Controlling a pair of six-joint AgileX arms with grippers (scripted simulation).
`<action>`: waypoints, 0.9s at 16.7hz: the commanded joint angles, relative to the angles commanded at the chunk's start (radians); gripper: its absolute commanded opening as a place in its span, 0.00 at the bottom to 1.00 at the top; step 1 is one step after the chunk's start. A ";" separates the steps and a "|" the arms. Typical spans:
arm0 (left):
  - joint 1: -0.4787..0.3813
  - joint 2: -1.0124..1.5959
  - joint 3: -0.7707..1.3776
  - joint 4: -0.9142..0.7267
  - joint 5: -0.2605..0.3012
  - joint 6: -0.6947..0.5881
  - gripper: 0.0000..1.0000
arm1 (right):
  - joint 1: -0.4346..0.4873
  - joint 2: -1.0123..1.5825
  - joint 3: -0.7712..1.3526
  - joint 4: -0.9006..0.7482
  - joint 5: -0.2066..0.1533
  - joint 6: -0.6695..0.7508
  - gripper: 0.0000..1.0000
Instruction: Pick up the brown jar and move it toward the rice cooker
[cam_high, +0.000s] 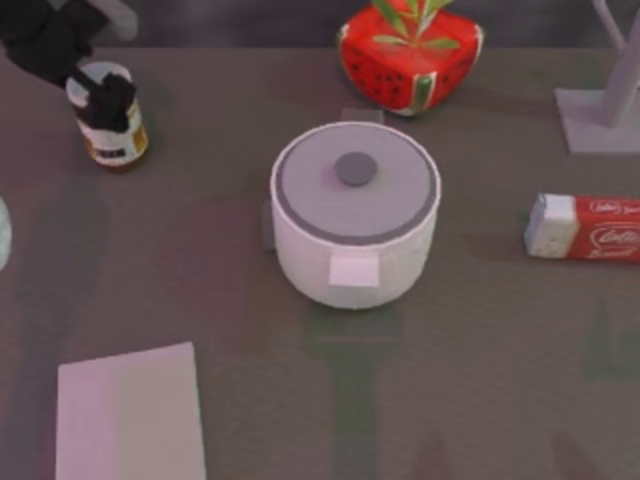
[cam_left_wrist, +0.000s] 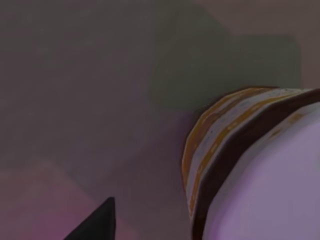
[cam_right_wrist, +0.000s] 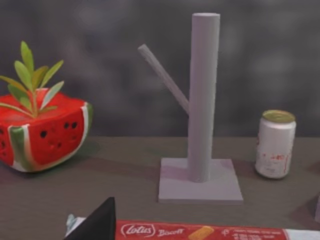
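Grey-brown table (cam_high: 480, 390) (dim wall behind), left gripper (cam_high: 100, 95) open at brown jar (cam_high: 115, 135), far-left.

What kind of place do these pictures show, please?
Probably a kitchen-style tabletop in a rendered simulation: a rice cooker stands mid-table, with a brown jar under the left gripper, a biscuit pack and a drink can. The watermelon planter gives it a homely look.
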 joint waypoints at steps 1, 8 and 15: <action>-0.002 0.024 0.026 -0.002 0.000 -0.002 1.00 | 0.000 0.000 0.000 0.000 0.000 0.000 1.00; -0.005 0.047 0.050 -0.003 0.000 -0.005 0.85 | 0.000 0.000 0.000 0.000 0.000 0.000 1.00; -0.005 0.047 0.050 -0.003 0.000 -0.005 0.32 | 0.000 0.000 0.000 0.000 0.000 0.000 1.00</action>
